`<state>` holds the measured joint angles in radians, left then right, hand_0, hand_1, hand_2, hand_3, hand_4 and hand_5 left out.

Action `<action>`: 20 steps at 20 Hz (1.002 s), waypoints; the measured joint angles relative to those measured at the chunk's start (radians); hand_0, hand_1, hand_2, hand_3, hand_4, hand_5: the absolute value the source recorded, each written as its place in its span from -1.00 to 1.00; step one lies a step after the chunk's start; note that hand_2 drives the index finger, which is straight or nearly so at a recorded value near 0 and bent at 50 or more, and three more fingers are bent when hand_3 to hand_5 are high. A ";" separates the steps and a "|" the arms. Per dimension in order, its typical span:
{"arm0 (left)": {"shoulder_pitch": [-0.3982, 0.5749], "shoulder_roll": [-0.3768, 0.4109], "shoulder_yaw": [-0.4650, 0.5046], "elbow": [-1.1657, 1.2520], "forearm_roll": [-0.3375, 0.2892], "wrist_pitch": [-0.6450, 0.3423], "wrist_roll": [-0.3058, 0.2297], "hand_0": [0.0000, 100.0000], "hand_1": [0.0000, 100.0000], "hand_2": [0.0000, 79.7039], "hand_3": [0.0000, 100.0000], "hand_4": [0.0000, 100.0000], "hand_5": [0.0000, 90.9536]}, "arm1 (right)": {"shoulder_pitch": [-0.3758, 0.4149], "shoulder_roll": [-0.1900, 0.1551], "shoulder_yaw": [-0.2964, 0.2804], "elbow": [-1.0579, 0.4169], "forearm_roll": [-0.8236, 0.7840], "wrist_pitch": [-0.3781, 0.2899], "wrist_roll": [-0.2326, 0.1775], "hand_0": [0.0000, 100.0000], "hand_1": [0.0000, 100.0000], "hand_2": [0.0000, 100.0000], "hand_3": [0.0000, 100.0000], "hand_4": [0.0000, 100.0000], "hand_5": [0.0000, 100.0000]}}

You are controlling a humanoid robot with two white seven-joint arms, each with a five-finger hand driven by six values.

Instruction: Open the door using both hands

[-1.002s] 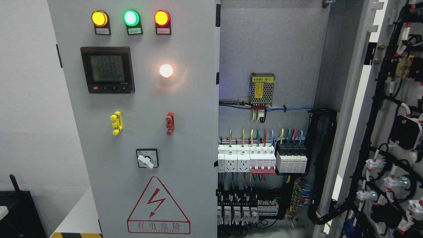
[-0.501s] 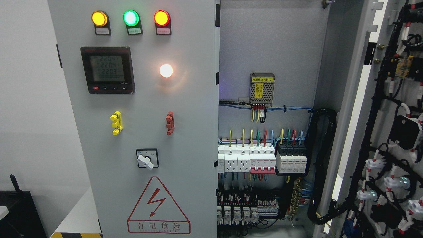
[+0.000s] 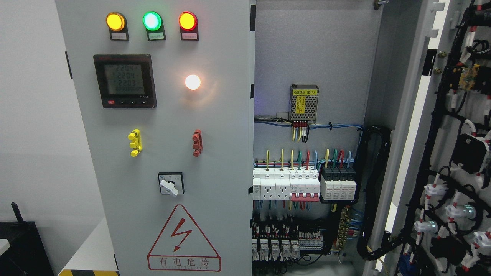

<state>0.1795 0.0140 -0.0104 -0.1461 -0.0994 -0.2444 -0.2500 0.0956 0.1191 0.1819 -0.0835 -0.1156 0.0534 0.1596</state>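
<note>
facing the electrical cabinet, we see no robot hand or arm anywhere in frame, so we cannot tell the state of the fingers on either side. the right door (image 3: 448, 153) is swung wide open, its inner face turned toward us with black cable looms and white connectors clipped along it, which is why the interior (image 3: 307, 153) is exposed: power supply module (image 3: 304, 102) up on the back plate, breaker row (image 3: 303, 184) below, wires routed between them. the left door (image 3: 165, 153) sits flush and shut, carrying the three indicator lamps (image 3: 151, 21), meter (image 3: 125, 80), yellow latch (image 3: 134, 142), red latch (image 3: 196, 142) and rotary switch (image 3: 170, 184). we judge the task half done: one leaf open, the left one not yet pulled. likely next need is a grip near its latches.
</note>
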 measured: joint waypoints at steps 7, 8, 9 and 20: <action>-0.001 -0.024 0.103 0.028 -0.028 0.001 0.000 -0.76 -0.22 -1.00 -1.00 -1.00 -1.00 | 0.056 -0.021 0.000 -0.114 -0.001 -0.009 0.014 -0.76 -0.22 -1.00 -1.00 -1.00 -1.00; -0.001 -0.027 0.114 0.031 -0.033 0.001 0.000 -0.76 -0.22 -1.00 -1.00 -1.00 -1.00 | 0.072 -0.025 0.000 -0.141 -0.001 -0.009 0.018 -0.76 -0.22 -1.00 -1.00 -1.00 -1.00; -0.001 -0.029 0.123 0.034 -0.041 0.002 0.000 -0.76 -0.22 -1.00 -1.00 -1.00 -1.00 | 0.090 -0.032 0.000 -0.173 -0.001 -0.009 0.015 -0.76 -0.22 -1.00 -1.00 -1.00 -1.00; -0.002 -0.044 0.179 0.050 -0.094 -0.002 0.002 -0.76 -0.22 -1.00 -1.00 -1.00 -1.00 | 0.325 -0.088 0.002 -0.580 -0.002 -0.004 -0.012 -0.76 -0.22 -1.00 -1.00 -1.00 -1.00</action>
<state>0.1777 -0.0296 0.1690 -0.0959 -0.1932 -0.2461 -0.2481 0.4211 0.0310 0.1834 -0.6636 -0.1172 0.0493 0.1480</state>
